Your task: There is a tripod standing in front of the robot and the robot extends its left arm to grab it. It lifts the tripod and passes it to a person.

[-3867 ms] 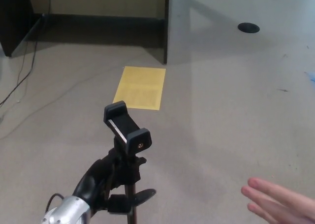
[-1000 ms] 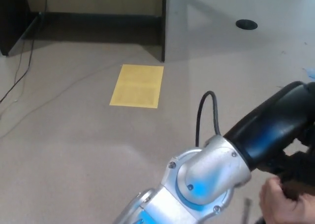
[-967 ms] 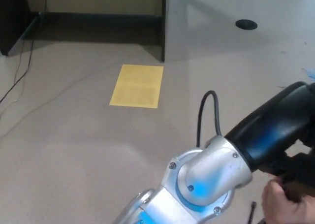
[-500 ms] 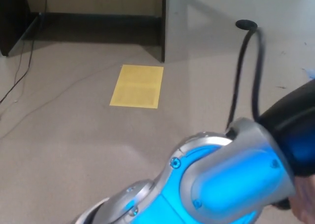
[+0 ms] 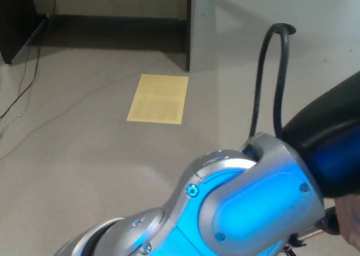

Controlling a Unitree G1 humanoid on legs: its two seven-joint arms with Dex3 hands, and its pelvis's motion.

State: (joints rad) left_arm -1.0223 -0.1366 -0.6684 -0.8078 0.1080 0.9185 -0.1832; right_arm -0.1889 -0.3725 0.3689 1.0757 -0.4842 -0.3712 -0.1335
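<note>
Little of tripod [image 5: 313,232] visible

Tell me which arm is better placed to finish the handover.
Left, most likely. The left arm already reaches across to the right edge, where the person's hand waits. Its robot hand is out of frame; the right arm isn't in view, and the tripod barely shows.

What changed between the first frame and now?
The left arm has swung across to the robot's right and now fills the lower frame. The tripod it held at bottom centre is almost wholly hidden. The person's hand, earlier open and apart, is now at the right edge beside the arm's black end. The yellow sheet, floor cables and dark panel are unchanged.
</note>
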